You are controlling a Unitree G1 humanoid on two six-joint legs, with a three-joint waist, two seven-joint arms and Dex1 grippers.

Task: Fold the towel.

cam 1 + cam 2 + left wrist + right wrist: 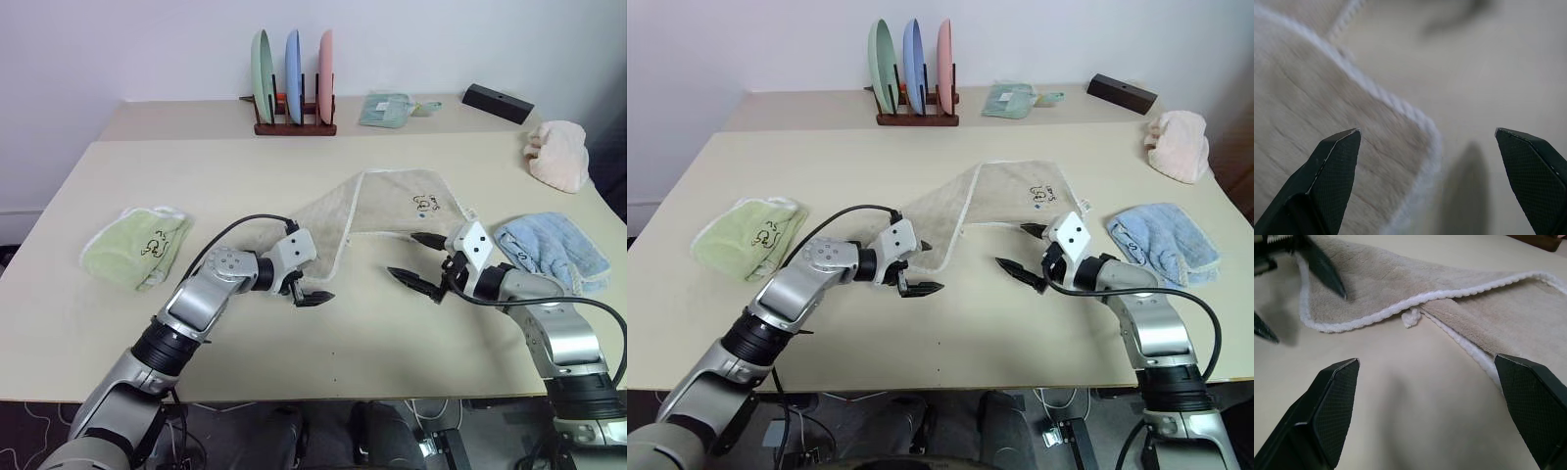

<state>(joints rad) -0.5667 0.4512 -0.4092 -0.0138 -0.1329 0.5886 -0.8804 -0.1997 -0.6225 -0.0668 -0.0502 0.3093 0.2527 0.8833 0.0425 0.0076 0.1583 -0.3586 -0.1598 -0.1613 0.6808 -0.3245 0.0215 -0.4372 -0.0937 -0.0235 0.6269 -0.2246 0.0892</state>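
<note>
Beige terry towel with white stitched edging [392,208] lying partly folded mid-table. Left gripper [306,294] spread wide over its near corner; right gripper [415,260] spread wide, empty, just right.

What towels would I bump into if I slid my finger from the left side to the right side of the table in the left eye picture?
green towel → beige towel → blue towel → pink towel, farther back at the table's right edge.
</note>
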